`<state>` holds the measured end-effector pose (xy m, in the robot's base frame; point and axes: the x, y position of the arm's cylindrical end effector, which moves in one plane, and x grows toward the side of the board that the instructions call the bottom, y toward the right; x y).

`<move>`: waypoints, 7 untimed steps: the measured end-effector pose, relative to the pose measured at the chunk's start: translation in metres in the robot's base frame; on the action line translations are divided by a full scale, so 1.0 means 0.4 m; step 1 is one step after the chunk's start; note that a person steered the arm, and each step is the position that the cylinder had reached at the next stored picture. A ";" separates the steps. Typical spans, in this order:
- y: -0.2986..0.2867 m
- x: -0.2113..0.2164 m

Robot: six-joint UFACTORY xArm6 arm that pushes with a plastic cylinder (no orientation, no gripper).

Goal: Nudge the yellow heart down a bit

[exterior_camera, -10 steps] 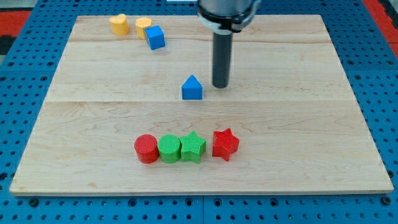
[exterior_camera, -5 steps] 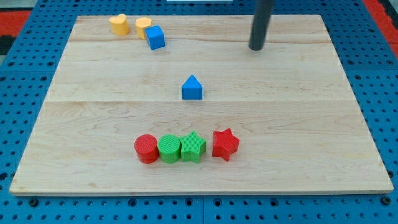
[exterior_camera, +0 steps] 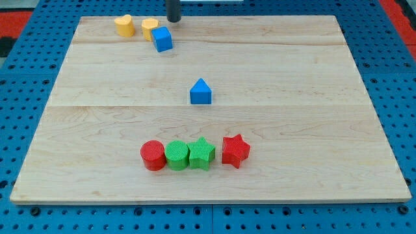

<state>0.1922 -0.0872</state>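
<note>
The yellow heart lies near the board's top left corner. A second yellow block, shape unclear, sits just right of it and touches a blue cube. My tip is at the board's top edge, just up and right of the blue cube. It is right of both yellow blocks and touches none of them. Only the lowest part of the rod shows.
A blue house-shaped block stands near the board's middle. Along the view's bottom is a row: red cylinder, green cylinder, green star, red star. The wooden board lies on a blue pegboard.
My tip has gone from beside the blue house-shaped block up to the top right, then left along the top edge to near the blue cube. No block has moved.
</note>
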 end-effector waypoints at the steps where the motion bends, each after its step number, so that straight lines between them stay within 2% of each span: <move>1: -0.052 0.002; 7: -0.315 0.001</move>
<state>0.1924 -0.2132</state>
